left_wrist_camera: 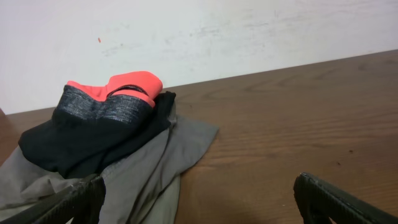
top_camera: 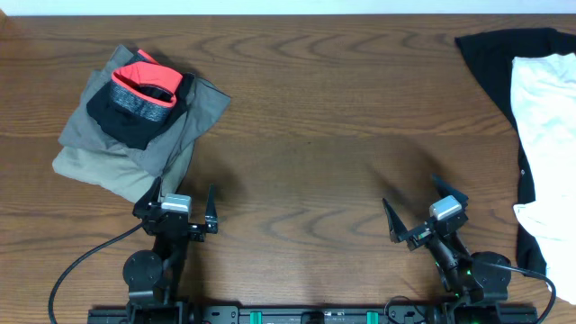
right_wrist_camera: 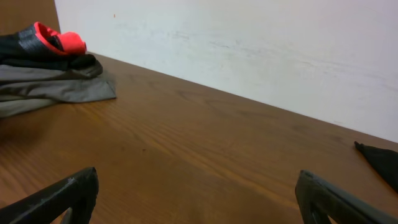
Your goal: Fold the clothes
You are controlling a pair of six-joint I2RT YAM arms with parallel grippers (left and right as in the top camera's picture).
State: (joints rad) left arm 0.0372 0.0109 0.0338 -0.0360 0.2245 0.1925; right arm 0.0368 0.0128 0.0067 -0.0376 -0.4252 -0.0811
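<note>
White T-shirt point(top_camera: 545, 126) (far right), left claw point(top_camera: 185, 191), right claw point(top_camera: 409, 191) agape

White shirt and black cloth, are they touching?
Touching. The overhead view shows the white shirt lying right on top of the black cloth.

No text, label, brand mark, number or sign can be read in any view, neither on the stacked clothes point(top_camera: 135, 117) at far left nor on the white garment point(top_camera: 544, 135) at far right.

Wooden table point(top_camera: 306, 108), white wall point(left_wrist_camera: 199, 31)
</note>
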